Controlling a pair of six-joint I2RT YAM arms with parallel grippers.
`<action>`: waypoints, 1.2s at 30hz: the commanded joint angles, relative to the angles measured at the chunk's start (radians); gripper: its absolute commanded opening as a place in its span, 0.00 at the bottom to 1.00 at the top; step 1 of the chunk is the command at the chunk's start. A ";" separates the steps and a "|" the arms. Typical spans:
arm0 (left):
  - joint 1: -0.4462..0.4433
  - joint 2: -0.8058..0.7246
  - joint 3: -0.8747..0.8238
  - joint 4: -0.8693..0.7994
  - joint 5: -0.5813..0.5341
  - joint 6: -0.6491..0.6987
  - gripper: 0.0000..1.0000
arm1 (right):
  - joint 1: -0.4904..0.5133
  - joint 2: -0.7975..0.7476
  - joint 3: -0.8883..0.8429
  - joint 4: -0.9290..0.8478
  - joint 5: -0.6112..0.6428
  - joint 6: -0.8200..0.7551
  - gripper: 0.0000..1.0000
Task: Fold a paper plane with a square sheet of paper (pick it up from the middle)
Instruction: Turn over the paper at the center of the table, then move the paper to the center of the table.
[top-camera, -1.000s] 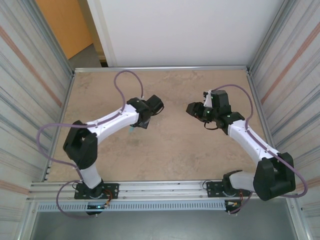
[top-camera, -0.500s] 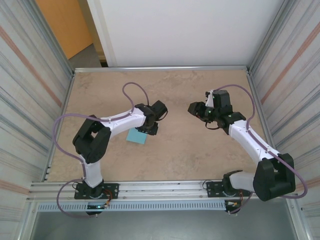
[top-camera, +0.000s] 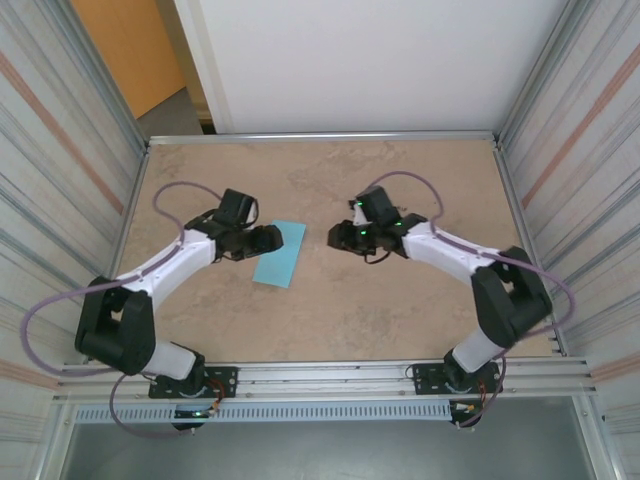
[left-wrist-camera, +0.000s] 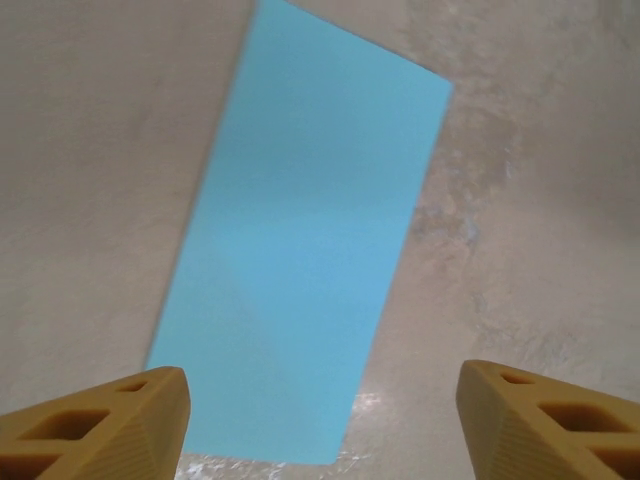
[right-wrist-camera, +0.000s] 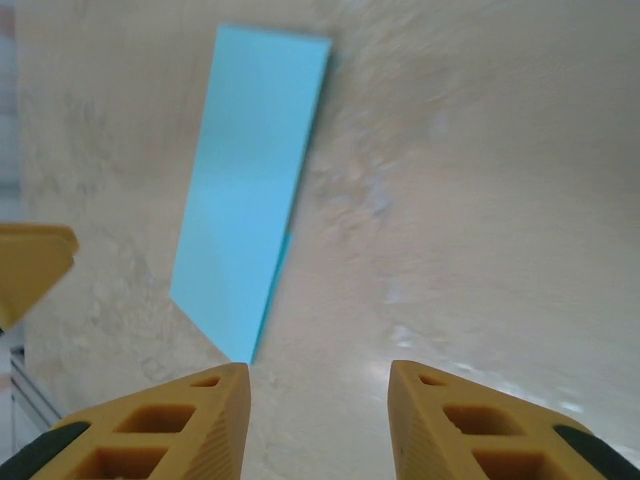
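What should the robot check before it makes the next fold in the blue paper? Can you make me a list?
1. Blue paper lying flat on the table: ok.
2. Paper folded into a long rectangle: ok.
3. Left claw open and empty: ok.
4. Right claw open and empty: ok.
5. Folded edges lined up exactly: cannot tell.

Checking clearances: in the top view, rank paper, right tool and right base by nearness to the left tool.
1. The paper, at the left tool tip, on its right.
2. The right tool, across the middle.
3. The right base, near-right corner.
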 joint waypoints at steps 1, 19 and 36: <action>0.074 -0.083 -0.089 0.040 0.070 -0.063 0.81 | 0.084 0.105 0.099 -0.021 0.043 -0.006 0.39; 0.190 -0.185 -0.199 0.069 0.150 -0.045 0.99 | 0.206 0.516 0.465 -0.143 0.015 0.005 0.26; 0.180 -0.091 -0.201 0.160 0.305 -0.073 0.98 | 0.095 0.362 0.150 -0.280 -0.028 -0.313 0.26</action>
